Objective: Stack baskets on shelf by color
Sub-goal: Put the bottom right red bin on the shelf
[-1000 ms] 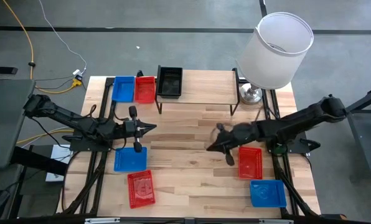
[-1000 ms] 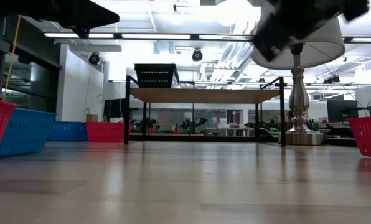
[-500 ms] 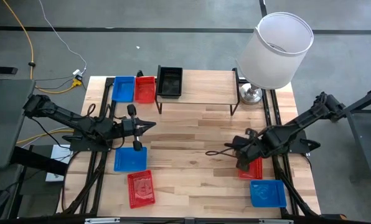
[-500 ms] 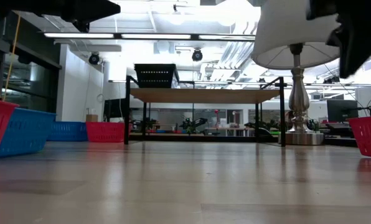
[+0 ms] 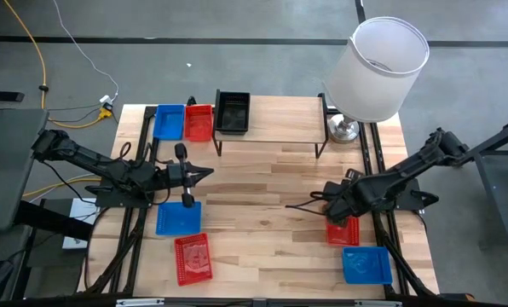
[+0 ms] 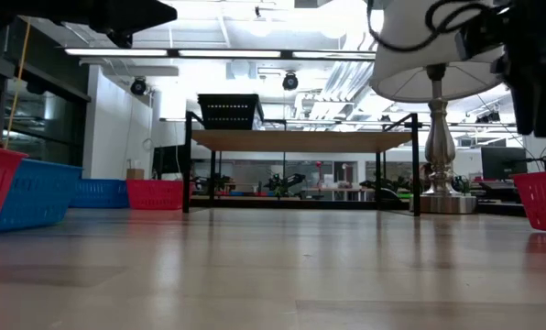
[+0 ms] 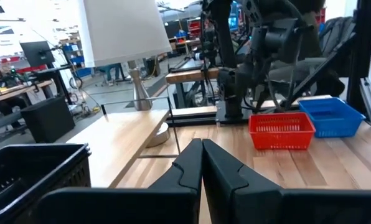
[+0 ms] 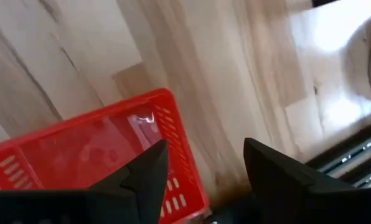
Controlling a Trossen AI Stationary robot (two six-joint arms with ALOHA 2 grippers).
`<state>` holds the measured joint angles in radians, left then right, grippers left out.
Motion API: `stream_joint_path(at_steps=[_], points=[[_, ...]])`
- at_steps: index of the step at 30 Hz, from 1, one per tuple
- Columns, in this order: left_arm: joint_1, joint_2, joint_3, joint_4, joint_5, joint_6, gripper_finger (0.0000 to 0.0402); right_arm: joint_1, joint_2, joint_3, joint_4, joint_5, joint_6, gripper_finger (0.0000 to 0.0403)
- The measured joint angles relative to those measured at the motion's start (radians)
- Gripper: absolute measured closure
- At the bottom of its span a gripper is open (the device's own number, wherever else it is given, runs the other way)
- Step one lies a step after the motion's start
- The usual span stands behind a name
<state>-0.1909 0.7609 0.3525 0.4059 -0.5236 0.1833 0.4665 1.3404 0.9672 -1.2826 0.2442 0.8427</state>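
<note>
Your right gripper [image 8: 201, 165] is part open over the red basket's [image 8: 92, 155] end wall to grab it, while your left gripper [image 7: 201, 163] waits closed, holding nothing.

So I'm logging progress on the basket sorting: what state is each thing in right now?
Black basket: on the shelf, at its left end.
Blue basket and red basket: side by side on the table, left of the shelf.
Near-left blue and red: on the table, unstacked.
Right red basket: on the table, under the right claw.
Right blue basket: on the table.
Right claw: open, empty.
Left claw: shut, empty.
</note>
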Motion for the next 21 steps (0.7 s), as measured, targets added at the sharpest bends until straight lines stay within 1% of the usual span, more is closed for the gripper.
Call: stream_joint_path(at_steps=[5, 10, 14, 18, 21], points=[[0.000, 0.000, 0.000, 0.002, 0.027, 0.000, 0.0401, -0.041, 0.078, 0.000, 0.011, -0.085, -0.113, 0.0206], [0.000, 0.000, 0.000, 0.002, 0.027, 0.000, 0.0401, -0.070, 0.134, 0.000, 0.012, -0.092, -0.208, 0.0206], [0.000, 0.000, 0.000, 0.002, 0.027, 0.000, 0.0401, -0.093, 0.152, 0.000, 0.012, -0.094, -0.236, 0.0206], [0.000, 0.000, 0.000, 0.002, 0.027, 0.000, 0.0401, -0.114, 0.154, -0.001, 0.015, -0.126, -0.249, 0.0206], [0.000, 0.000, 0.000, 0.000, 0.027, -0.007, 0.0401, -0.114, 0.154, -0.001, 0.015, -0.127, -0.258, 0.0206]])
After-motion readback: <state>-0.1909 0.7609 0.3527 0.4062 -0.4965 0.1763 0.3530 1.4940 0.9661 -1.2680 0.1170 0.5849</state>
